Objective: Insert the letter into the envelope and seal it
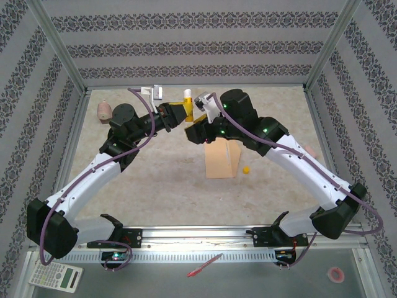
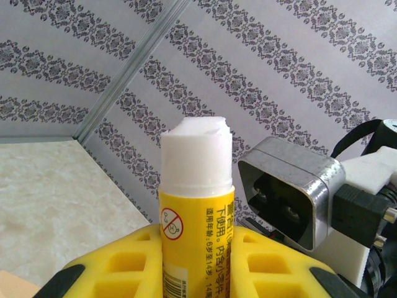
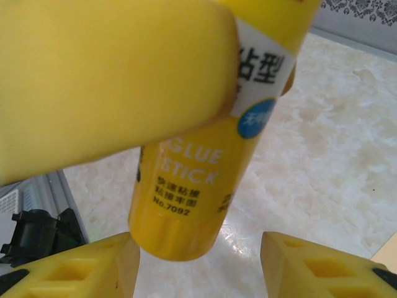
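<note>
The left pincer (image 1: 175, 113) is closed on a yellow glue stick (image 1: 188, 102). Seen from its own wrist, its yellow fingers (image 2: 124, 261) clamp the tube low down. The stick (image 2: 196, 211) stands upright above them, uncapped, with the white glue wound out past the rim.

The right pincer (image 1: 198, 129) faces it from the other side with its jaws apart and nothing gripped. In the right wrist view the stick's flat base (image 3: 192, 192) hangs between that pincer's (image 3: 198, 264) two yellow fingertips (image 3: 310, 267), closer to the left one and clear of the right one. The two pincers meet high above the worktop (image 1: 155, 180), over its far half and about midway between its left and right edges.

The envelope (image 1: 222, 161) lies flat on the worktop just nearer than the pincers and below them, a little right of centre. Its far end is tucked under the right pincer and its long sides run toward the near edge. A small yellow piece (image 1: 246, 169) sits just beside the envelope's right side, near its near corner. A pinkish object (image 1: 104, 111) rests by the far left corner.
</note>
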